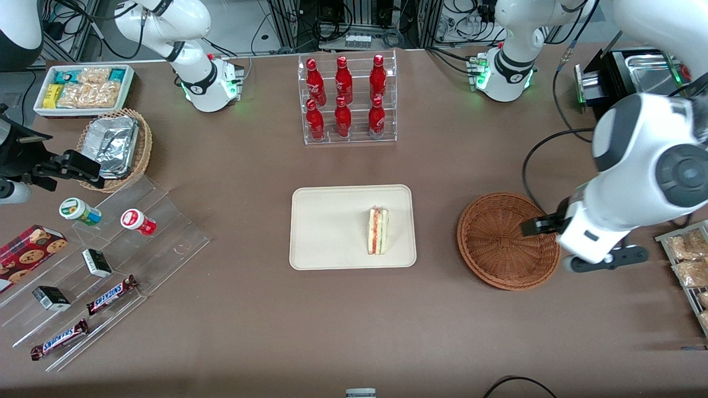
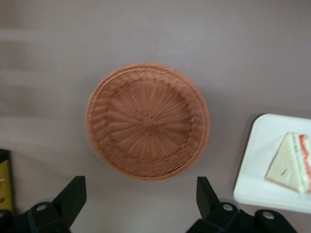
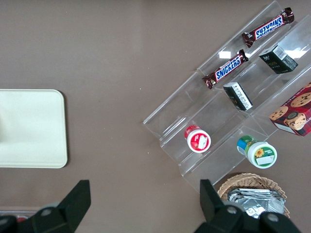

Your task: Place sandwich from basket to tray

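The sandwich [image 1: 378, 230] lies on the cream tray [image 1: 326, 226] at mid-table, near the tray edge that faces the basket. The reddish-brown wicker basket [image 1: 498, 243] stands beside the tray toward the working arm's end and holds nothing. My left gripper [image 1: 603, 260] hangs above the table just past the basket's rim, toward the working arm's end, open and empty. The left wrist view shows the gripper [image 2: 141, 187] with its jaws wide apart, the empty basket [image 2: 146, 121], and a corner of the tray [image 2: 257, 170] with the sandwich [image 2: 291, 162] on it.
A clear rack of red bottles [image 1: 345, 99] stands farther from the front camera than the tray. Bagged snacks [image 1: 688, 260] lie on a rack at the working arm's end. A clear stepped shelf with bars and cups [image 1: 105, 265] and a small wicker basket of foil trays [image 1: 113, 146] lie toward the parked arm's end.
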